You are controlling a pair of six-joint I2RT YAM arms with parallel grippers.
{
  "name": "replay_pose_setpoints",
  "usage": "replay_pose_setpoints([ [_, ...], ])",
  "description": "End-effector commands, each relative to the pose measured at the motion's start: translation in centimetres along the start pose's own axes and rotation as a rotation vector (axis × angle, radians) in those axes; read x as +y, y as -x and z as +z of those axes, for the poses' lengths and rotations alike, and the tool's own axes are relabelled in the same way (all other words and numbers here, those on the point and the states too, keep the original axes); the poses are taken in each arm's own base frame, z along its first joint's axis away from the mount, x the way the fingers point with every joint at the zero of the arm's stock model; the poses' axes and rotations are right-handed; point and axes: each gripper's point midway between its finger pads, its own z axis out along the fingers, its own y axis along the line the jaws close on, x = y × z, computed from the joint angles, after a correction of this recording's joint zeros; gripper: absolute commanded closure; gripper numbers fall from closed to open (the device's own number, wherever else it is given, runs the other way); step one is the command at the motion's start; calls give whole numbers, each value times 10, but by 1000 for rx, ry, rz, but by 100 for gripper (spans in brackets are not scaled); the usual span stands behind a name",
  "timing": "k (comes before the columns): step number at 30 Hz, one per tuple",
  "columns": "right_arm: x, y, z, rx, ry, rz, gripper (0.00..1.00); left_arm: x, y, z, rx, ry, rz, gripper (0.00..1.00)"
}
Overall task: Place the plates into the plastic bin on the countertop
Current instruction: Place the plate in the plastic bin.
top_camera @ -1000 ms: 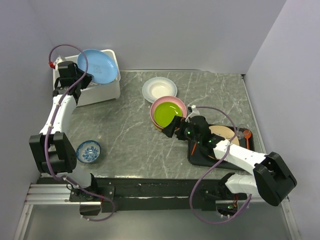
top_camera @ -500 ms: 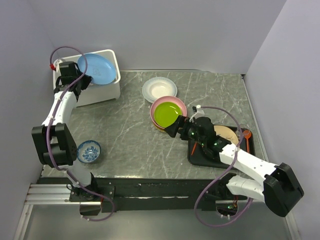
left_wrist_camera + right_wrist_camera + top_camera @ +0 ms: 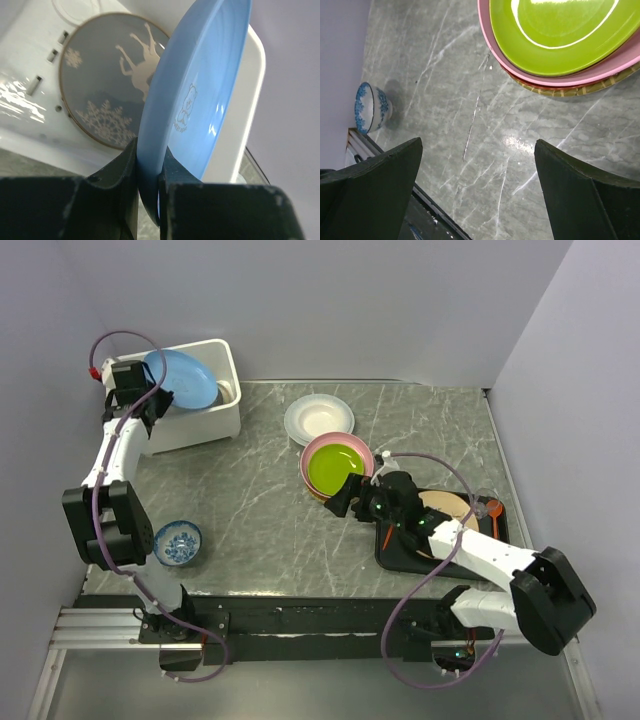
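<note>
A light blue plate [image 3: 185,378] [image 3: 200,100] stands tilted on edge over the white plastic bin [image 3: 200,425] [image 3: 254,90] at the back left of the countertop [image 3: 250,510]. My left gripper [image 3: 148,400] [image 3: 148,150] is shut on its rim. A grey plate with a reindeer and snowflakes [image 3: 107,85] lies inside the bin. My right gripper [image 3: 345,498] [image 3: 480,150] hangs open over bare countertop, just in front of a stack with a green plate [image 3: 335,468] [image 3: 555,22] on a pink one [image 3: 495,45] and a woven yellow one. A white plate [image 3: 318,420] lies behind the stack.
A small blue-and-white bowl [image 3: 178,542] [image 3: 370,107] sits near the front left. A flat black tray [image 3: 400,550] at the right holds a tan plate and orange utensils, partly under my right arm. Walls close in on the left, back and right.
My left gripper has carried the blue plate leftward and deeper over the bin. My right gripper moved slightly near the stack, staying open.
</note>
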Motion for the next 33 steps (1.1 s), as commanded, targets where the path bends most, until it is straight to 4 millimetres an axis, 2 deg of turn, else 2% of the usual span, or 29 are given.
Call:
replay_pose_setpoints([
  [1, 32, 22, 4, -42, 103, -29, 0, -2, 31, 4, -91, 26, 37, 99],
  [10, 32, 24, 8, -28, 87, -36, 0, 16, 40, 34, -66, 21, -21, 99],
  [15, 32, 25, 8, -26, 73, -31, 0, 17, 41, 46, -36, -16, -48, 99],
  [21, 28, 24, 4, -28, 54, -30, 0, 17, 46, 50, -31, -41, -65, 99],
  [33, 29, 26, 5, -26, 50, -36, 0, 20, 32, 64, 31, -68, -45, 99],
])
